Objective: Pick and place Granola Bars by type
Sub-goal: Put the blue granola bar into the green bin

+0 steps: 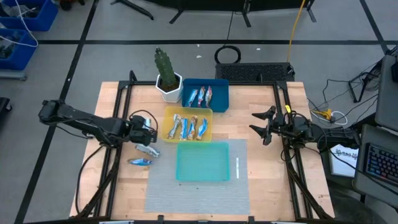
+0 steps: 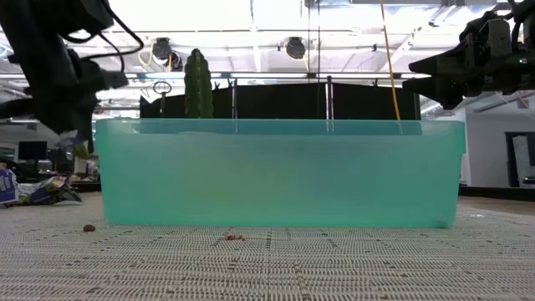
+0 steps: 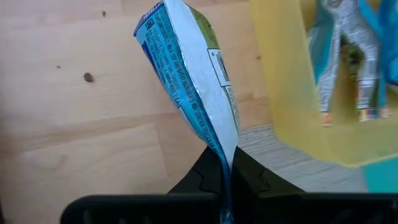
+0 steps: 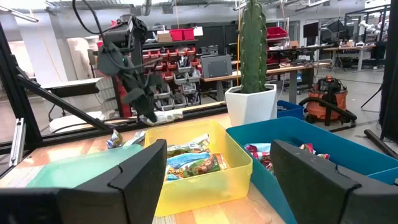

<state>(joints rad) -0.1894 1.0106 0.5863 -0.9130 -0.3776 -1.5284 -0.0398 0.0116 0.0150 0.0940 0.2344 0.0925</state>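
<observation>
Left gripper (image 3: 225, 177) clamped on crinkled foil bar (image 3: 186, 81), just left of glossy yellow tray (image 1: 188, 124). Right gripper (image 1: 263, 126) spread wide, empty, right of trays.

Blue tray (image 1: 219, 92), yellow tray (image 1: 172, 114), teal tray (image 1: 203, 162). Pale wood worktop (image 1: 115, 168) under a grey woven mat (image 1: 193, 196). Green cactus (image 1: 165, 63) in a white pot (image 1: 169, 90). Blue-and-white bar (image 3: 189, 87) in the black left pincer (image 3: 227, 177).

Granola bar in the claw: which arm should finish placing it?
Left. The left claw is already shut on a granola bar right beside the yellow tray. The right claw hangs open and empty across the table, so a handover would probably gain nothing.
</observation>
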